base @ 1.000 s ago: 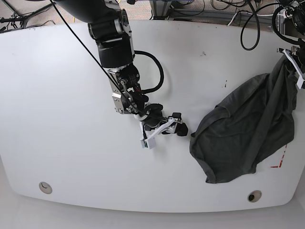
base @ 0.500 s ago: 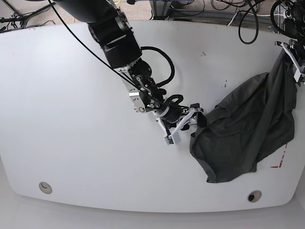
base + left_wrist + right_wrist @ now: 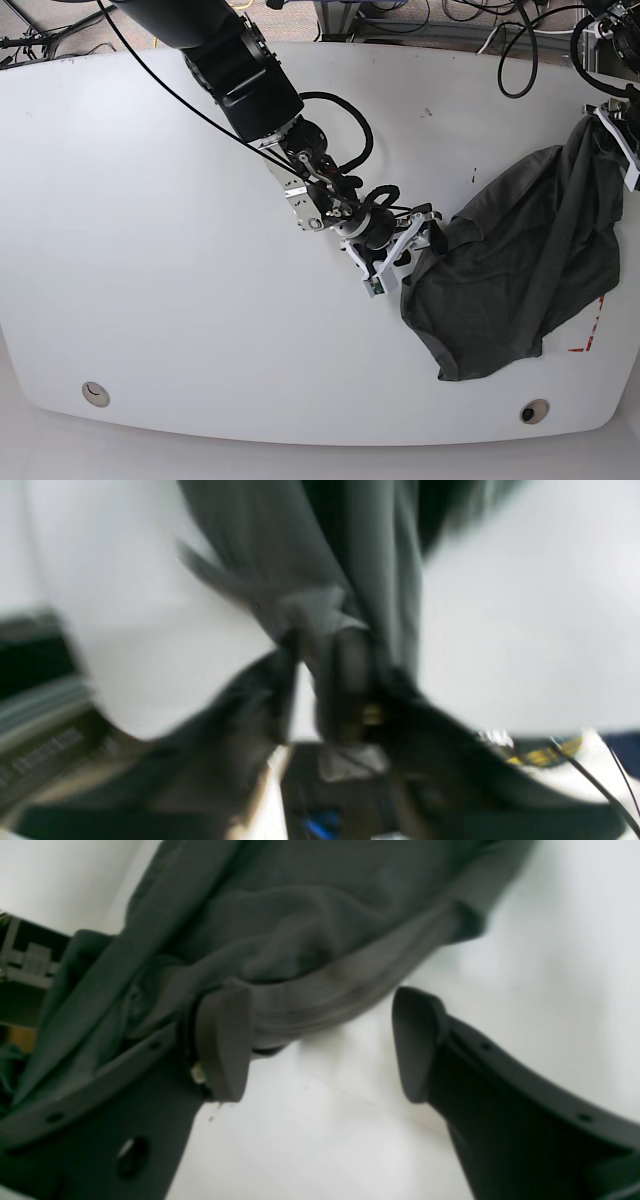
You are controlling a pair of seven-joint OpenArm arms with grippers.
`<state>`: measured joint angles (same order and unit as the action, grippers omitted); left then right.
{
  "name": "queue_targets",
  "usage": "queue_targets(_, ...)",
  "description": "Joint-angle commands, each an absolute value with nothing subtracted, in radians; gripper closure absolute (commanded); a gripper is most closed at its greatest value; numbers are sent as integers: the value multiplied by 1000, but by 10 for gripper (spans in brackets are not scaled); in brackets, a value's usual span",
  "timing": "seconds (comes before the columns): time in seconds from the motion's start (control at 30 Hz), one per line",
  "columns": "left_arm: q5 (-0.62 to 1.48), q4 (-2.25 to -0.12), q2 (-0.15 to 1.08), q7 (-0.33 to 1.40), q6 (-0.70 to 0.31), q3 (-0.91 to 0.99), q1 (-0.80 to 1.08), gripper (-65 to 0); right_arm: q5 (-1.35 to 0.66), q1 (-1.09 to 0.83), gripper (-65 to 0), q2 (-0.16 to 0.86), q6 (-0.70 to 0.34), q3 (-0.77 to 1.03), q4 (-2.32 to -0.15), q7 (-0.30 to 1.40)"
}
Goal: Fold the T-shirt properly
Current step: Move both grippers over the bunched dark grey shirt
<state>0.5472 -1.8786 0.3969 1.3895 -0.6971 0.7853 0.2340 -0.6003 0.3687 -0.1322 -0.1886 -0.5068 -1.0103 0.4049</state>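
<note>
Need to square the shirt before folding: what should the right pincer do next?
Probably close on the hem. The right pincer is open at the T-shirt edge, with one finger already against the banded hem.

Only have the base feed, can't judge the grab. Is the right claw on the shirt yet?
Observer: Not closed. In the right wrist view the right claw is open. One finger sits against the hem of the shirt, the other is over bare table.
Operator: Hem between the fingers?
Observer: Only next to that one finger; from there it runs up and away from the other.
Operator: Left claw holding?
Observer: The left wrist view is blurred. There is fabric at the tips of the left claw, and it's hanging from them.
</note>
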Motion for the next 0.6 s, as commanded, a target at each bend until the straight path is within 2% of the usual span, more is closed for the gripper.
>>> queue_targets(0.0,522,-1897,443,1386,-698,816,197,-297,-613,392,-415,-150,-206,-507,-1056,387)
queue_targets(0.07,519,-1899,444,1388,-698,826,160,-365,-613,392,-415,-143,-206,-507,-1066,387)
queue_targets(0.13,526,-1902,464,1389,-698,832,127,-392,-616,392,-415,-131,-206,-510,-1067,389)
queue_targets(0.3,529,-1905,486,1396,-698,817,8,-394,-619,383,-415,-124,-206,-510,-1081,389)
queue_targets(0.47,524,-1900,483,1396,-698,705,-108,-394,-615,355,-415,-117,-206,-509,-1133,389)
queue_targets(0.57,496,-1888,433,1376,-698,615,-165,-396,-616,343,-415,-87,-206,-509,-1171,406)
